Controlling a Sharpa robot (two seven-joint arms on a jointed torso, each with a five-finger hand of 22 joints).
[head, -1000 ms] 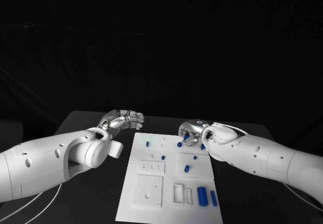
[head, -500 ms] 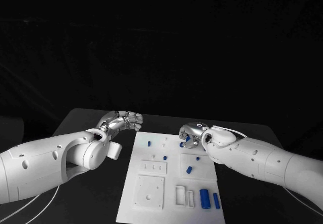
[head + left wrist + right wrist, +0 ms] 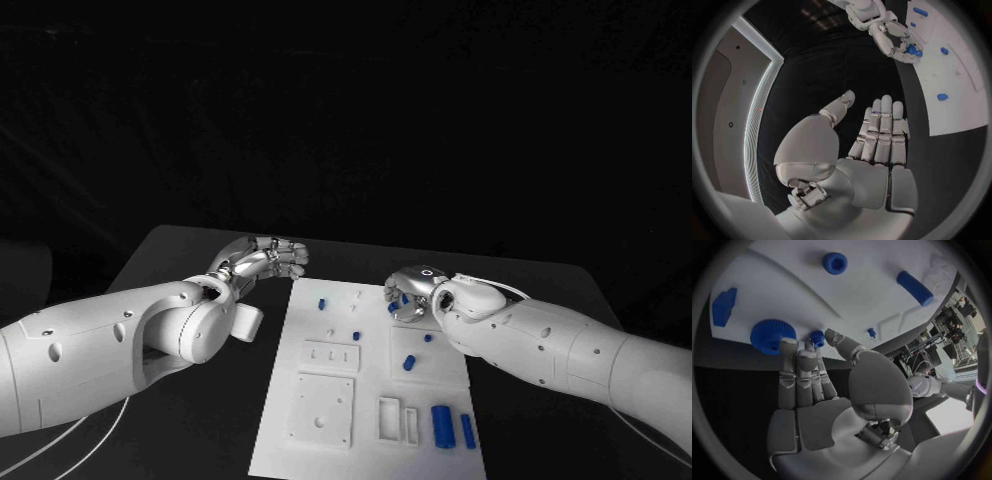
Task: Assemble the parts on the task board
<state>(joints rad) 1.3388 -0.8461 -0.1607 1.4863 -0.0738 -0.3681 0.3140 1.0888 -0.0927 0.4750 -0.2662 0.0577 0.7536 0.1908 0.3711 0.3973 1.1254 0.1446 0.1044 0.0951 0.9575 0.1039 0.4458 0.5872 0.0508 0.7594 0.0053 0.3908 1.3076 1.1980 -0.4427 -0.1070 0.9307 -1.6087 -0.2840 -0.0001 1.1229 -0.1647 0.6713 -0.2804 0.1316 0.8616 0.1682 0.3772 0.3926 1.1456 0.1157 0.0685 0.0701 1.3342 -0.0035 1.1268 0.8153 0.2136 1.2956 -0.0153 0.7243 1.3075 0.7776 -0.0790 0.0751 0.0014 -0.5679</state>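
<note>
Since a second ago the right hand [image 3: 408, 297] has crept lower in the frame over the white task board [image 3: 368, 400], its empty fingers spread beside a small blue toothed knob [image 3: 772, 335], which it should pinch squarely, while the left hand [image 3: 264, 258] hangs open over the black tabletop [image 3: 173, 260].

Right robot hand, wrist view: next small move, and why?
Probably ease the right robot hand forward and close its fingers on the blue gear. The fingertips sit right at the gear's edge on the task board, spread, holding nothing. The left robot hand is off the board, open and idle.
</note>
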